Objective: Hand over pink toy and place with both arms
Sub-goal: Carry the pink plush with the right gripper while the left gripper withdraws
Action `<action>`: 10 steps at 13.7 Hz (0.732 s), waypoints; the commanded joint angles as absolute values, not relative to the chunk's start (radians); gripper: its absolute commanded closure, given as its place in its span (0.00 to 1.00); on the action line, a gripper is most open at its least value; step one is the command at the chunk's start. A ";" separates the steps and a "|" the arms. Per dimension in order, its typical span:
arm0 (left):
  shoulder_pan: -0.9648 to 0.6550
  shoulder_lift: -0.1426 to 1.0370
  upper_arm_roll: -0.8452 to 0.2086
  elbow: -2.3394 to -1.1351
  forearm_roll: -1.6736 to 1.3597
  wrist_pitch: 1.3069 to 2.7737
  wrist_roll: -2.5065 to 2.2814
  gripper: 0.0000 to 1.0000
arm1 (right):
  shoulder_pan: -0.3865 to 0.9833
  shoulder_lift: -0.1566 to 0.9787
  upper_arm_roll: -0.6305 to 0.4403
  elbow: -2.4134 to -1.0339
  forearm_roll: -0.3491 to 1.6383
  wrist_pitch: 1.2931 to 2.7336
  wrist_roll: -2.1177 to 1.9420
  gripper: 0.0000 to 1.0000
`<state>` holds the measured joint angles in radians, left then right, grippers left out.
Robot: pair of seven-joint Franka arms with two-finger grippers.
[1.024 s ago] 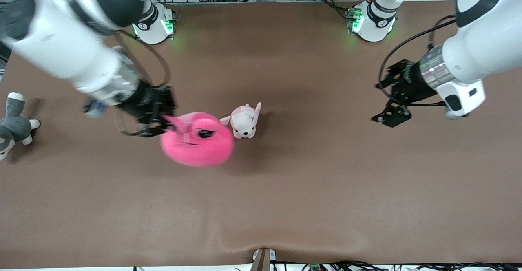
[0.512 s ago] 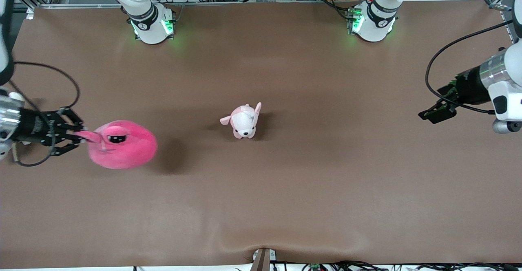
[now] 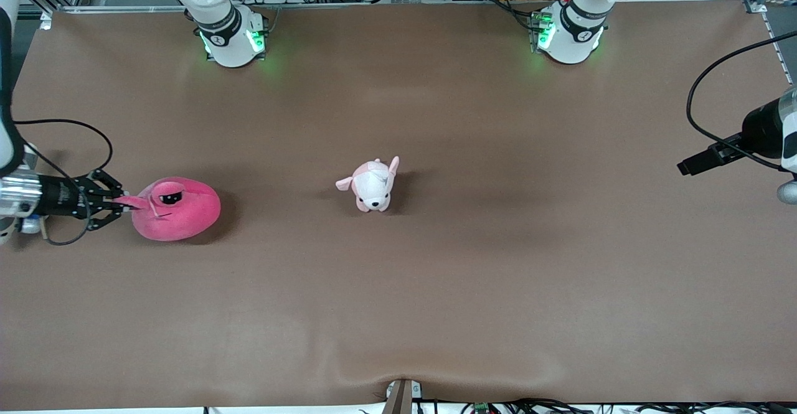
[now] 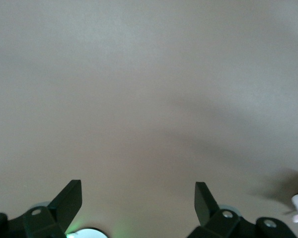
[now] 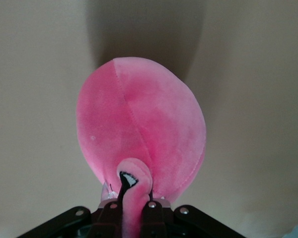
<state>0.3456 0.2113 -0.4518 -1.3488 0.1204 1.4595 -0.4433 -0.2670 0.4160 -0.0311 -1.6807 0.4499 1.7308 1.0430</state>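
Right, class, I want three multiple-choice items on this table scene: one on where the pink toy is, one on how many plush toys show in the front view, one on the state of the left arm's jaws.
1. Where is the pink toy?
A. toward the right arm's end of the table
B. at the table's middle
C. toward the left arm's end

2. How many plush toys show in the front view?
A. one
B. two
C. four

3. How do the left gripper's jaws stand?
A. shut on the toy
B. open, holding nothing
C. shut on a cable

Answers:
1 A: the pink toy sits by the right gripper, which pinches its flap.
2 B: it and the small pale puppy.
3 B: the left gripper shows spread jaws over bare table.
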 commanded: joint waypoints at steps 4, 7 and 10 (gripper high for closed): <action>0.269 0.105 -0.359 -1.391 0.135 1.463 -0.243 0.00 | -0.351 0.399 -0.011 -1.799 0.472 1.787 0.867 1.00; 0.073 0.022 -0.166 -1.463 0.127 1.465 -0.193 0.00 | -0.338 0.397 -0.011 -1.777 0.456 1.737 0.867 0.25; -0.075 -0.061 0.030 -1.561 0.009 1.482 -0.213 0.00 | -0.328 0.402 -0.005 -1.538 0.457 1.532 0.862 0.00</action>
